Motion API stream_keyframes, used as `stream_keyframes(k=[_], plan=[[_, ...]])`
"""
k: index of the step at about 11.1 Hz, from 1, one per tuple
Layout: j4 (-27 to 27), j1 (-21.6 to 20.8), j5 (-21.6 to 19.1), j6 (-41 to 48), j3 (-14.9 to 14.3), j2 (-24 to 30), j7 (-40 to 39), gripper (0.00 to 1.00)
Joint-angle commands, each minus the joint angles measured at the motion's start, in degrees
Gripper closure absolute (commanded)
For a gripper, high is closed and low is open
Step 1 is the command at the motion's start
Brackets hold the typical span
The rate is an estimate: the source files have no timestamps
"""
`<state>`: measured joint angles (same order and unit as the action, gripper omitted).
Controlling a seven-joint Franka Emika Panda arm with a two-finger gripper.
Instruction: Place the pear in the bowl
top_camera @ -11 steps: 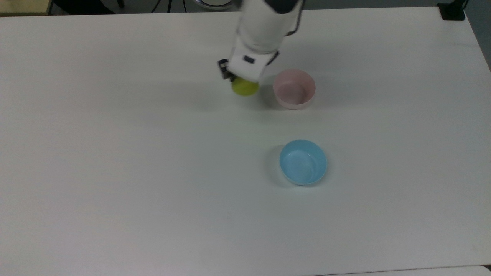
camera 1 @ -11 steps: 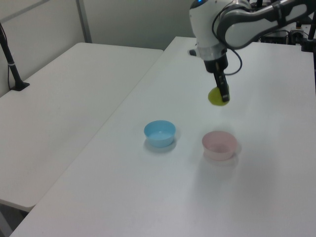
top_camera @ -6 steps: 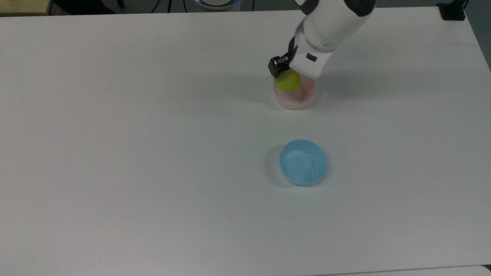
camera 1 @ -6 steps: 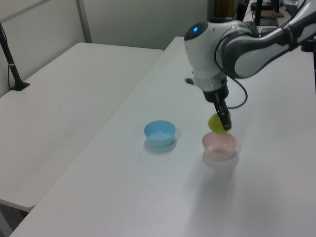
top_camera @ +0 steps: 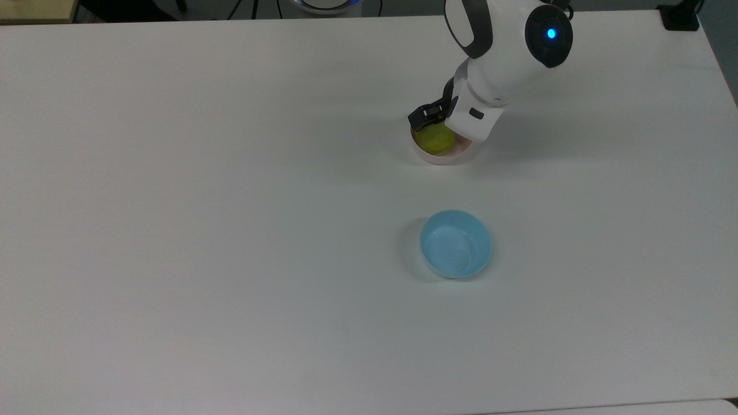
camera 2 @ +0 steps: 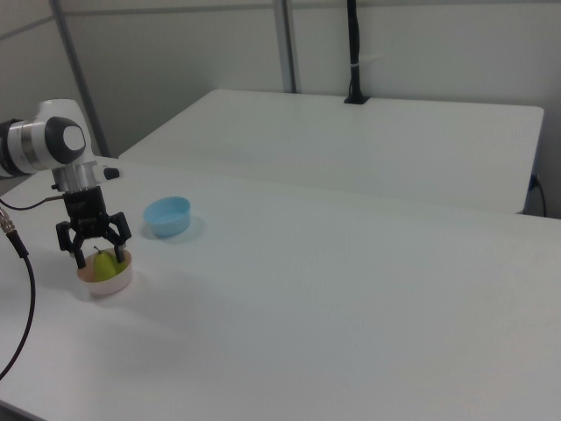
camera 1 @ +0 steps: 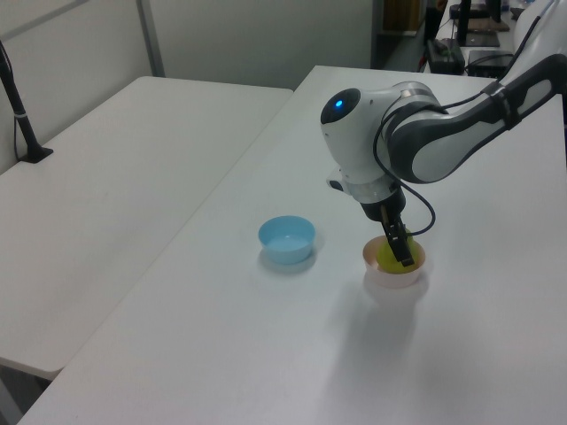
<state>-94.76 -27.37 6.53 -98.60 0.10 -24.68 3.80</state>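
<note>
The yellow-green pear [top_camera: 435,141] [camera 1: 388,258] [camera 2: 105,265] sits upright inside the pale pink bowl [top_camera: 443,161] [camera 1: 395,280] [camera 2: 111,284], stem up. My gripper [top_camera: 441,129] [camera 1: 399,252] [camera 2: 95,248] hangs just over the bowl, pointing down. In the right view its black fingers [camera 2: 120,232] stand spread on either side of the pear, so it is open. In the top view the white hand covers the bowl's far right part.
A light blue bowl [top_camera: 455,244] [camera 1: 286,239] [camera 2: 166,216] stands on the white table [top_camera: 230,230], a short way from the pink one toward the top view's bottom. A second white table [camera 1: 133,150] adjoins in the side views.
The gripper carried the pear toward the top view's right, over the pink bowl, then came down. The pear now rests in the bowl with the fingers spread.
</note>
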Motion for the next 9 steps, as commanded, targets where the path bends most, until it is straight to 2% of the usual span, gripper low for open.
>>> stream_keyframes(k=[1, 2, 5, 7, 9], plan=[[-0.16, 0.73, -0.73, 0.16, -0.36, 4.97, 0.34, 0.00], [0.28, 2.65, -0.47, 0.17, -0.36, 6.91, 0.25, 0.00], [3.61, 12.57, -0.02, 1.04, 0.52, 11.04, -2.64, 0.00], [3.62, 19.51, 0.59, 1.13, 0.34, 14.12, -5.19, 0.00], [3.53, 24.36, 0.59, 1.04, -0.18, 15.71, -6.34, 0.00]])
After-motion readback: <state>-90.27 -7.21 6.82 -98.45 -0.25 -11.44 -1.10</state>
